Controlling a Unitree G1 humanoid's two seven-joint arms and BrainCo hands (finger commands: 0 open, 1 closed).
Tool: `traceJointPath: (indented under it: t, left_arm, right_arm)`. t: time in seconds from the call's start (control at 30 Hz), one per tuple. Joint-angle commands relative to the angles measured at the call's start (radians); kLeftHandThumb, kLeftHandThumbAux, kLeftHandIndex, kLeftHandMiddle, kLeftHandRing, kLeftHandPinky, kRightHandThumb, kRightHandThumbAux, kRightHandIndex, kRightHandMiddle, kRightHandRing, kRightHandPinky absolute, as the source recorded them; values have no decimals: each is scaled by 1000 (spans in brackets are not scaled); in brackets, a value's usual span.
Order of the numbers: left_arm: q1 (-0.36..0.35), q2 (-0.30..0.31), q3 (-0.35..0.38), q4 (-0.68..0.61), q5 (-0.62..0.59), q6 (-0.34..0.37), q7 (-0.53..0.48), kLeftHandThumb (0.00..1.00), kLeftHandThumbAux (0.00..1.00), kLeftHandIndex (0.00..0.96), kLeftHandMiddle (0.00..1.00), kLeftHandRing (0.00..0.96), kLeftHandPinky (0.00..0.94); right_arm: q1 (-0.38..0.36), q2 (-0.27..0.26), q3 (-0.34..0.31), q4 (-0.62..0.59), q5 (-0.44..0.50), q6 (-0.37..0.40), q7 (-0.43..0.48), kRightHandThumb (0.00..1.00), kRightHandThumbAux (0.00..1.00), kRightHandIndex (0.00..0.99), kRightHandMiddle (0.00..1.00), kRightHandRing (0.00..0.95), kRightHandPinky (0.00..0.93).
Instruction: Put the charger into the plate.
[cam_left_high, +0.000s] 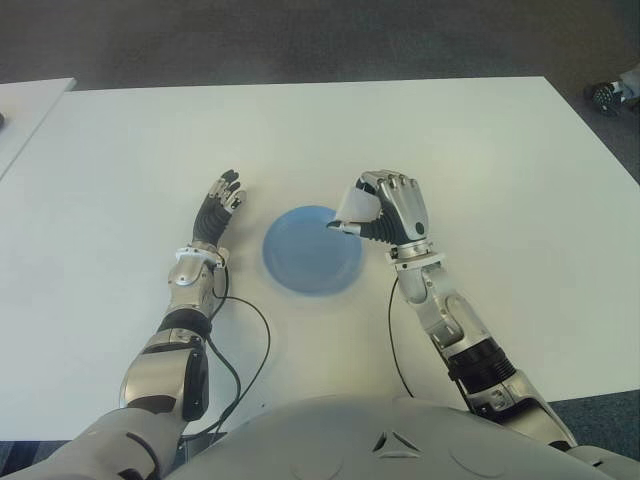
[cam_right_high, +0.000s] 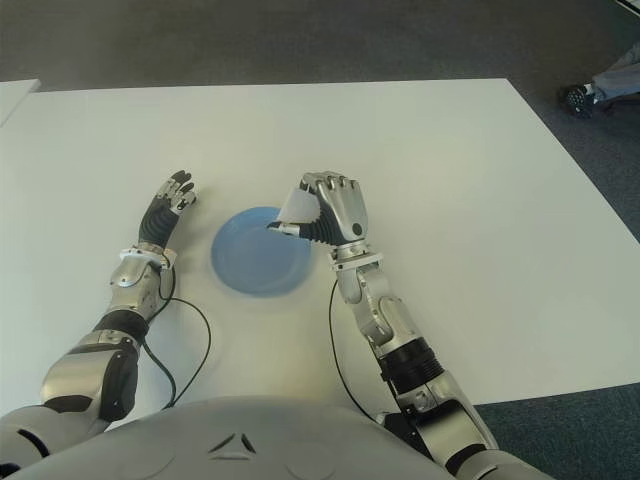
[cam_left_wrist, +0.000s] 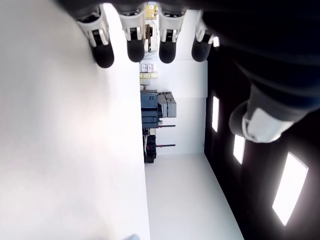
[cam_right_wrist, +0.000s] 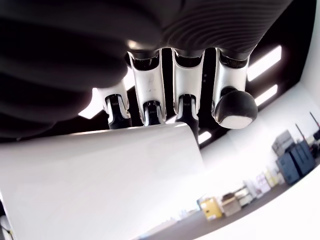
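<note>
A white charger (cam_left_high: 354, 207) is held in my right hand (cam_left_high: 385, 210), whose fingers are curled around it. The hand hovers over the right rim of the blue plate (cam_left_high: 305, 262), which lies at the middle of the white table (cam_left_high: 480, 150). In the right wrist view the charger (cam_right_wrist: 100, 175) fills the space under the fingers (cam_right_wrist: 150, 95). My left hand (cam_left_high: 215, 215) shows just left of the plate, its fingers stretched out and holding nothing; the left wrist view shows the same straight fingers (cam_left_wrist: 135, 40).
A black cable (cam_left_high: 245, 350) loops over the table near my left forearm. Another white table edge (cam_left_high: 30, 110) shows at the far left. A person's shoe (cam_left_high: 605, 95) is on the floor beyond the table's right far corner.
</note>
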Motion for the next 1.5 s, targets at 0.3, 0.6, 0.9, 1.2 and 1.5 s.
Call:
traceJointPath:
  t: [0.3,0.6,0.9,1.2,1.5]
  left_arm:
    - [51,-28,-4,45,6,67,5,0,546,0,1,0,30]
    - [53,-29,-5,47,5,54,-5,0,533,0,0,0,26]
    - [56,-29,-4,48,-1,61,-20,0,517,0,1,3,45]
    - [58,-26,-6,51,-4,58,-25,0,510,0,7,11,52]
    - [60,-20,-10,54,-2,44,-35,0,503,0,18,19,59]
  right_arm:
    - [19,33,81,-5,-68,13,13,510,743,779,885,890,902]
    - [19,60,115,25,-90,18,-1,541,742,784,887,894,907]
    - [25,87,115,66,-25,-21,-14,545,723,735,858,866,853]
    - [12,80,110,90,-2,-16,27,467,508,251,288,250,232]
    - [30,52,97,33,7,18,140,325,295,15,11,7,7]
